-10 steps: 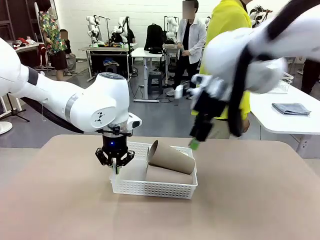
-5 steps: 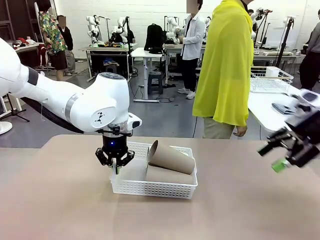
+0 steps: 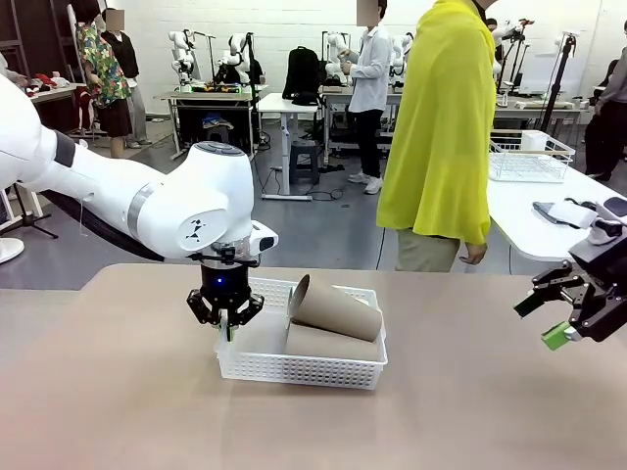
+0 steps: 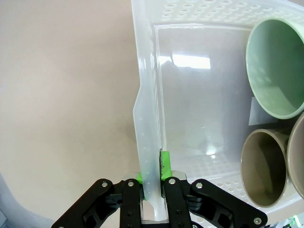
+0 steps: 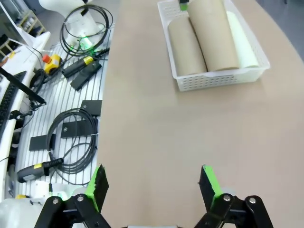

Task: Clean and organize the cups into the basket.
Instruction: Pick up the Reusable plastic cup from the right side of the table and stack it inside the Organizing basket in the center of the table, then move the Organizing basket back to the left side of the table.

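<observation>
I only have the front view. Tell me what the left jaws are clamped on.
Observer: The left gripper is shut on the basket side wall, one pad inside, one outside.
Operator: Count the cups for me.
Observer: Three lie in it: two tan cups and a mint green cup.
Operator: Report the right jaws.
Observer: The right gripper is open over bare table, holding nothing.

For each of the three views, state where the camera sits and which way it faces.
Front view: fixed between the arms, facing across the table at a person in yellow; both arms show.
Left wrist view: looks down the left gripper, shut on the basket wall.
Right wrist view: looks over the open right gripper toward the basket.
All three share the basket and its cups.
</observation>
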Tool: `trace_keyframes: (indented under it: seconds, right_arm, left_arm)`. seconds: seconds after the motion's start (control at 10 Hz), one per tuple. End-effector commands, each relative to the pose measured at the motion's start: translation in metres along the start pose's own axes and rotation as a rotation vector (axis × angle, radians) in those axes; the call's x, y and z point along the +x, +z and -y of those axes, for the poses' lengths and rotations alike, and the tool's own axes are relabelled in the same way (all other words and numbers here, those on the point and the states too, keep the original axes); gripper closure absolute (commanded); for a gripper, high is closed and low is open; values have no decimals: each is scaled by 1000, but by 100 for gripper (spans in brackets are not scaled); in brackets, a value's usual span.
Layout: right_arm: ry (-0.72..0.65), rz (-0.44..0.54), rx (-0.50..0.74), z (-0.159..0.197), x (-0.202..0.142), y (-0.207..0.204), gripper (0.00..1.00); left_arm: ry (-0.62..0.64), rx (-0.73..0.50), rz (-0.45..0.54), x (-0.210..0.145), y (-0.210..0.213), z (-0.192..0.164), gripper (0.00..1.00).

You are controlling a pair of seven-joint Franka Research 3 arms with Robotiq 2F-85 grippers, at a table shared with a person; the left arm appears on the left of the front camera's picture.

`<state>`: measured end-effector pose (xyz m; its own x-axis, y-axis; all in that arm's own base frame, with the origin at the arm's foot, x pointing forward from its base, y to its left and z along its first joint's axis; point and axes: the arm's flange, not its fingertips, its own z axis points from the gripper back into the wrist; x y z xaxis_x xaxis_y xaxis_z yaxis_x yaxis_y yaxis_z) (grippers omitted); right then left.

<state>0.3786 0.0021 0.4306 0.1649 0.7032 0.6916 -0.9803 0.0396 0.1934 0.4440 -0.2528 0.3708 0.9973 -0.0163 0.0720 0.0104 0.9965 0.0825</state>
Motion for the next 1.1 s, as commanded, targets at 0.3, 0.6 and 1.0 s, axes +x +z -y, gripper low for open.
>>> trace_keyframes:
  seconds: [0.3, 0.6, 1.0]
  right_arm:
    - [-20, 10, 1, -1, 2, 1, 0]
    - [-20, 10, 1, -1, 2, 1, 0]
    - [-281, 184, -45, -20, -19, 35, 0]
  left_arm:
    - [-2, 2, 3, -1, 1, 0, 100]
    - [-2, 2, 3, -1, 1, 0, 100]
    - [-2, 2, 3, -1, 1, 0, 100]
